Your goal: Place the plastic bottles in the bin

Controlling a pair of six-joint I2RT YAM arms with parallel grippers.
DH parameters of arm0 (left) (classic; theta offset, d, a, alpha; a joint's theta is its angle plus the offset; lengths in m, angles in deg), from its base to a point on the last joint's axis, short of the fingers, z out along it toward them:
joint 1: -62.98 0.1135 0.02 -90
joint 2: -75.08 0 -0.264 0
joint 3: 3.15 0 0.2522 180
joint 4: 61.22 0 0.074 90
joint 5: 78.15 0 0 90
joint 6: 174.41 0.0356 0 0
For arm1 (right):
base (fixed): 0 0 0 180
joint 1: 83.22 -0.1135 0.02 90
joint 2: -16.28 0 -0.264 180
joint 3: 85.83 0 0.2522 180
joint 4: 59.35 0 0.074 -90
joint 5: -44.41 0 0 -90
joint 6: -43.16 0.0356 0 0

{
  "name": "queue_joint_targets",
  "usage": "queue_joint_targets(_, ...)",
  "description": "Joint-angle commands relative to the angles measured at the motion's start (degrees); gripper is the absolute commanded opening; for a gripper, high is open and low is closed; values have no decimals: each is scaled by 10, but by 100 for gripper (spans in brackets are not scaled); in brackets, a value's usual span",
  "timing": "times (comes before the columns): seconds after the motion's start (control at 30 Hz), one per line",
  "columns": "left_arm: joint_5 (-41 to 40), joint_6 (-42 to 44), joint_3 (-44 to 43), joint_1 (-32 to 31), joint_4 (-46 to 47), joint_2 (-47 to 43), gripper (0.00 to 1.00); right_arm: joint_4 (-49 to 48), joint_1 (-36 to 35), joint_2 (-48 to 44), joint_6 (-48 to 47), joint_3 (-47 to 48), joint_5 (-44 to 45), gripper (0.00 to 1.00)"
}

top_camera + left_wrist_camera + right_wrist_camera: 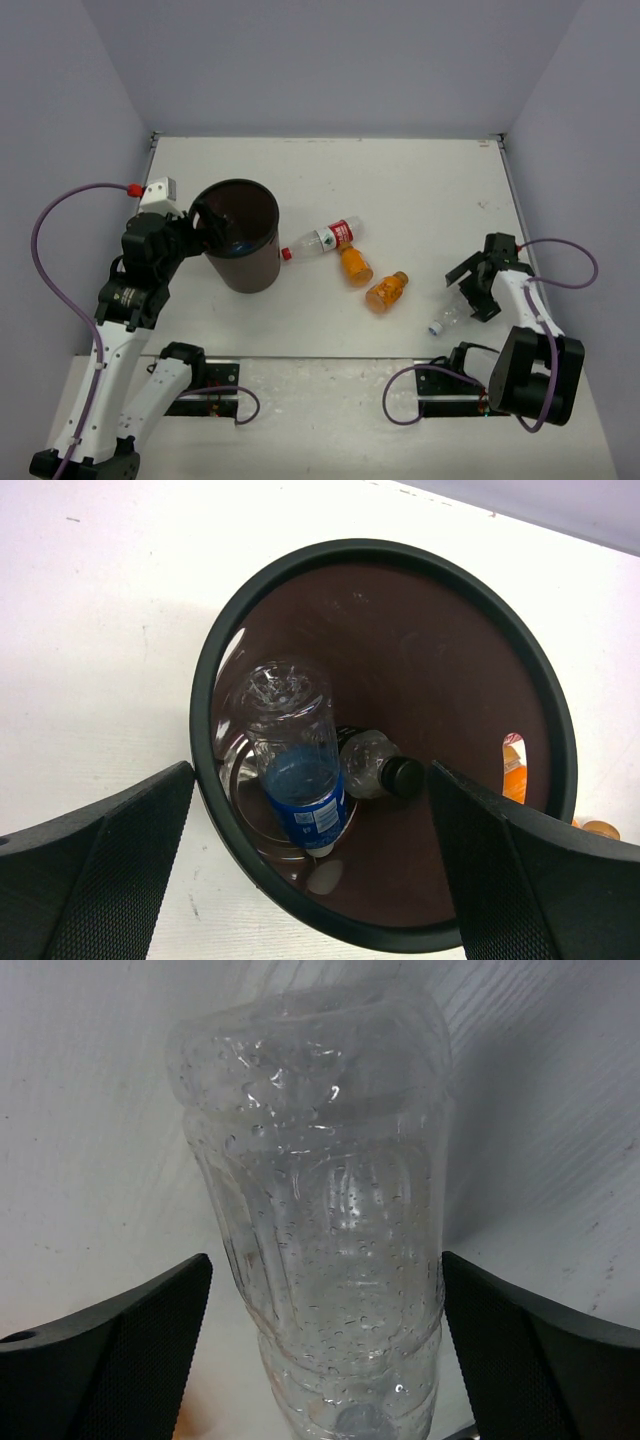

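1. Dark brown round plastic bin [247,268], smooth-walled and tapering downward, stands upright on the matte white tabletop [420,190].
2. Six plastic bottles in all. Two lie inside the bin: one clear ribbed bottle with a blue label [296,772] and one clear bottle with a black cap [378,768].
3. Four lie on the tabletop: one clear red-labelled, red-capped bottle [325,240], two orange bottles [355,265] [387,290], and one plain clear bottle [320,1160], dimpled and beaded with droplets.
4. Left end effector [310,772]: textured black fingers spread wide above the bin, gripping nothing.
5. Right end effector [325,1260]: fingers wide apart either side of the plain bottle, a gap on the left side only.
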Motion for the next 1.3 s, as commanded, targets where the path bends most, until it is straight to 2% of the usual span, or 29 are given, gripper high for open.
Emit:
queue_joint_targets(0.0,-6,18,0,6,21,1,100,-23,3,-5,1,3,0,83)
queue_joint_targets(0.07,-10,18,0,6,22,2,100,-14,4,-8,-4,9,15,73)
queue_joint_targets(0.23,-10,19,-3,6,19,2,100,-15,3,-28,-1,3,22,56)
queue_joint_targets(0.33,-12,19,-2,6,20,2,100,-16,3,-41,-13,2,9,41)
queue_joint_targets(0.47,-15,20,0,6,19,1,100,-13,3,-70,-31,10,-9,30)
queue_joint_targets(0.53,-16,19,0,6,18,2,100,-13,0,-103,-67,37,-61,26)
queue_joint_targets(0.63,-18,19,-3,6,17,1,100,3,-21,-141,-117,93,-101,25)
queue_joint_targets(0.77,-25,19,-6,6,18,-5,100,5,-94,-190,-121,191,-51,21)
queue_joint_targets(0.87,-32,20,-8,6,20,-11,100,-40,-166,-184,-118,268,-51,18)
queue_joint_targets(1.0,-30,20,-10,6,18,-11,100,-91,-275,-125,-139,387,-28,19)
queue_joint_targets(1.13,-34,17,-6,6,13,-15,100,-106,-370,-2,-190,520,34,22)
queue_joint_targets(1.27,-45,17,-9,6,-1,-16,100,-140,-464,111,-234,660,36,21)
